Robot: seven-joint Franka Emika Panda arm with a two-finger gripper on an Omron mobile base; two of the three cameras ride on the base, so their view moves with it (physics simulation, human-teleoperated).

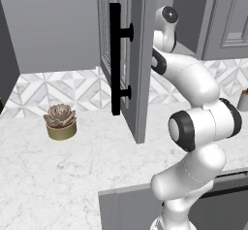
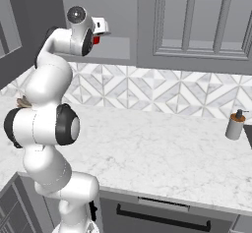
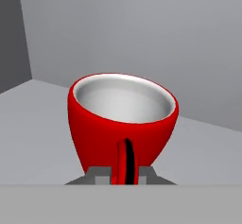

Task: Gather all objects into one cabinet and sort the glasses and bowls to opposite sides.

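Note:
A red mug (image 3: 120, 124) with a white inside stands upright on the grey shelf of the cabinet (image 3: 42, 124), close in front of the hand. Its handle faces the hand and sits between the two fingertips of my gripper (image 3: 125, 176), which is shut on it. In the right base view the hand (image 2: 100, 28) reaches into the open cabinet (image 2: 115, 47), with a bit of the red mug (image 2: 96, 40) showing under it. The cabinet's open door (image 1: 138, 54) with its long black bar handle (image 1: 115, 59) hides the hand in the left base view.
A potted succulent (image 1: 60, 121) stands on the marble counter (image 1: 72, 171) left of the open door. A soap dispenser (image 2: 235, 125) stands at the counter's far right. A closed glass-paned wall cabinet (image 2: 197, 20) hangs to the right.

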